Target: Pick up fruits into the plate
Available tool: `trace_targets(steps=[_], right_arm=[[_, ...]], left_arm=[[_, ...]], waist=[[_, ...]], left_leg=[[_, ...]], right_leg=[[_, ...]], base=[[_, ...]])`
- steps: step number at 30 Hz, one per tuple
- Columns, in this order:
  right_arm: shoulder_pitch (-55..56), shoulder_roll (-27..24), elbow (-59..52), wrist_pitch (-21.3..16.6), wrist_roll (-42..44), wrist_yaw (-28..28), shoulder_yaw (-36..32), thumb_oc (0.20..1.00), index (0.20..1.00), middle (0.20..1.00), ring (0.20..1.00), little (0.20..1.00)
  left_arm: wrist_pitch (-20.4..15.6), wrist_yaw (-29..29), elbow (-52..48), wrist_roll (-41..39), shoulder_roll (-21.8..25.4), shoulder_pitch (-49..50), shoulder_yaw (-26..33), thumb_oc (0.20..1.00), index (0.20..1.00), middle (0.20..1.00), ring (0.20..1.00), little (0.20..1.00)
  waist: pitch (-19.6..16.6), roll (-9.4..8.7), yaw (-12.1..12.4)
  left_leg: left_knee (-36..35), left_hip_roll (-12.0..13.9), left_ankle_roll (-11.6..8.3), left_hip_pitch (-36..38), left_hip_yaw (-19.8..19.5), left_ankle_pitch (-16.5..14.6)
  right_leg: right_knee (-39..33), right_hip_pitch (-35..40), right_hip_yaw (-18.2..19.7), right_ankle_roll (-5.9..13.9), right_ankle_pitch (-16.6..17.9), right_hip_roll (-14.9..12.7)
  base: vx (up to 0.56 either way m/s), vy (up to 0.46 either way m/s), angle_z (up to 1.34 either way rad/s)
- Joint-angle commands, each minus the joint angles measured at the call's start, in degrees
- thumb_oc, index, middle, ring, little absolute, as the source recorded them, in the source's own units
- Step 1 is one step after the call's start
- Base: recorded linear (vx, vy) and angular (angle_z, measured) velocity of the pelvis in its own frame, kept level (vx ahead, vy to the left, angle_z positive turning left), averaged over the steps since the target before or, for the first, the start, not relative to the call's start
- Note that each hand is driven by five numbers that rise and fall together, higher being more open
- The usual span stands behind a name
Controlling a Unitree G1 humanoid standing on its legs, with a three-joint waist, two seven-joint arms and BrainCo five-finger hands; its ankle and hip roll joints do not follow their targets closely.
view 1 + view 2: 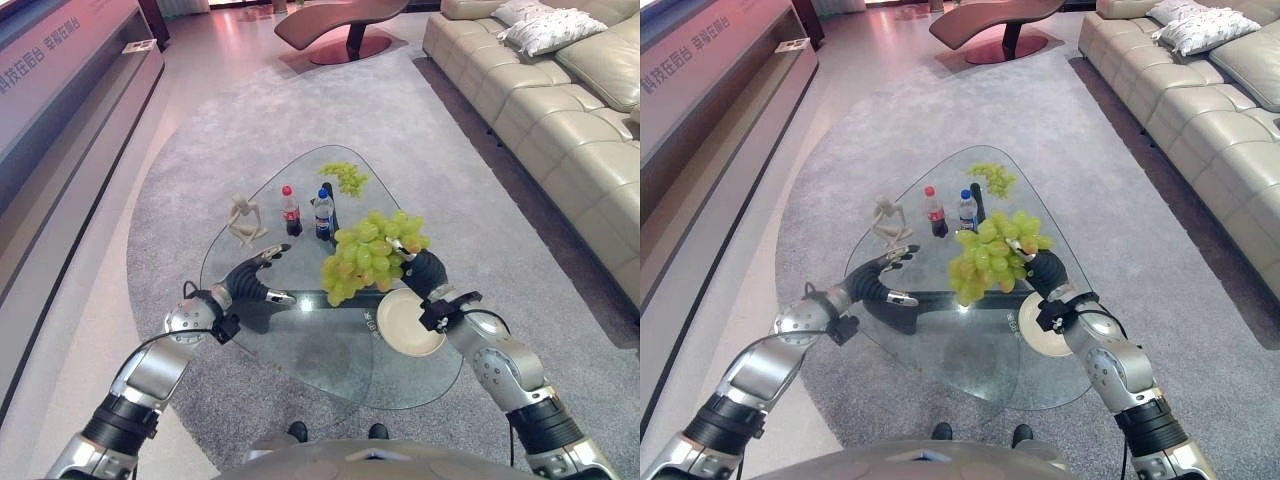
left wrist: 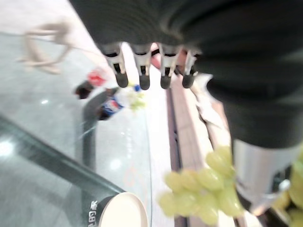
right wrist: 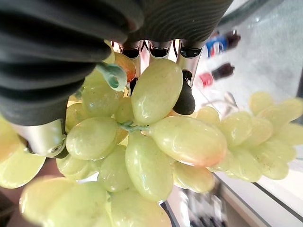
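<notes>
The right hand [image 1: 424,270] is holding a big bunch of green grapes [image 1: 368,255] in the air, with its fingers [image 3: 184,97] and thumb curling around the upper part of the bunch; in the right wrist view the grapes are pressing close against the dark-tipped fingers. The bunch is hanging above the glass table [image 1: 300,350], just over the far edge of the white plate [image 1: 408,322], and it is not touching the plate. The plate is lying on the table on the right side, partly under the right wrist. The left hand [image 1: 252,282] is hovering over the left part of the table, and its fingers [image 2: 143,71] are stretching out straight and a little apart, gripping nothing. Past this hand, near the middle of the table, a cola bottle with a red cap [image 1: 290,211] and a bottle with a blue cap [image 1: 323,214] are standing upright beside each other. To the left of them a small pale figurine [image 1: 243,220] is sitting. At the far end of the table a second, smaller bunch of green grapes [image 1: 347,177] is lying on the glass. The table is standing on a grey carpet [image 1: 250,110], and a beige sofa [image 1: 560,110] is running along the right side.
</notes>
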Motion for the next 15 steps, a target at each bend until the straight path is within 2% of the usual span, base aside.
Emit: trace_targets(steps=[1,6,12,15], right_arm=[[-0.45,3.36,-1.40,-8.25,0.10,2.71,-4.63,0.200,0.200,0.200,0.200,0.200],[1.42,4.70,1.54,-10.83,0.29,3.59,-6.55,0.200,0.200,0.200,0.200,0.200],[2.12,6.78,6.87,-14.03,-0.12,4.05,-7.51,0.200,0.200,0.200,0.200,0.200],[2.29,7.36,9.06,-15.31,-0.96,4.15,-7.99,0.200,0.200,0.200,0.200,0.200]], left_arm=[[-7.31,4.46,4.80,-4.55,0.72,1.68,3.90,1.000,1.000,1.000,1.000,1.000],[-9.26,6.88,13.99,-8.80,-1.99,5.73,5.25,1.000,1.000,1.000,1.000,1.000],[-13.89,9.94,35.74,-7.92,-8.91,7.72,4.22,1.000,1.000,1.000,1.000,1.000],[-13.96,11.94,47.16,-6.45,-12.26,7.57,5.51,1.000,1.000,1.000,1.000,1.000]], waist=[[-1.28,-2.11,0.62],[-1.22,-2.26,0.48],[-1.26,-2.50,-0.18],[-1.29,-2.71,-0.55]], left_leg=[[2.15,-2.41,2.44,0.27,5.65,-4.96],[2.29,-2.47,2.50,0.25,5.97,-5.01],[2.26,-2.68,2.65,0.48,6.62,-5.25],[2.28,-2.81,2.73,0.57,6.90,-5.43]], right_leg=[[0.49,1.09,-2.57,2.41,-1.60,-1.72],[0.61,0.95,-2.49,2.27,-1.48,-1.86],[0.88,0.70,-2.21,2.30,-1.44,-2.12],[0.95,0.62,-2.03,2.40,-1.43,-2.26]], base=[[0.00,0.000,0.00],[0.00,0.000,0.00],[0.02,0.023,-0.01],[0.03,0.035,-0.02]])
